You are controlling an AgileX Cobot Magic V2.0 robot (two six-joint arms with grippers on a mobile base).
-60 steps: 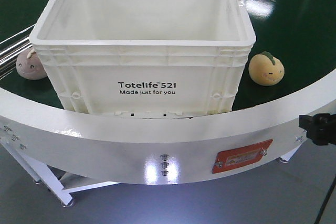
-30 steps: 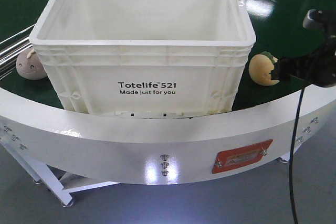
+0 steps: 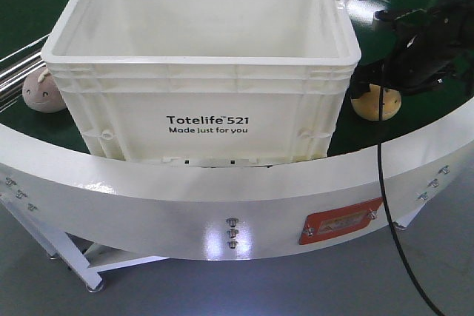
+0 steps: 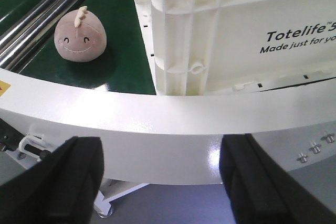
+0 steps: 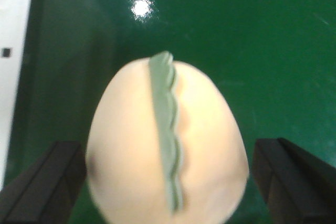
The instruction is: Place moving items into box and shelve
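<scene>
The yellow-orange plush toy (image 3: 376, 105) lies on the green surface just right of the white box (image 3: 200, 120), which is printed "Totelife 521". My right gripper (image 3: 378, 86) hangs over the toy and hides its top. In the right wrist view the toy (image 5: 131, 150) fills the middle, with its green leaf strip (image 5: 168, 129) running lengthwise. The right gripper (image 5: 168, 182) is open, with a black finger (image 5: 47, 182) on each side and a gap to the toy. My left gripper (image 4: 163, 182) is open and empty, high in front of the white curved rim (image 4: 157, 124).
A pink plush toy (image 3: 41, 90) with a smiling face (image 4: 80, 36) lies left of the box beside metal rails (image 4: 42, 14). The box's corner (image 4: 173, 35) stands close to the rim. A black cable (image 3: 385, 190) hangs from the right arm across the rim.
The right arm has come in from the right edge and moved down and left until its gripper is over the yellow-orange toy. The toys and the box have stayed put.
</scene>
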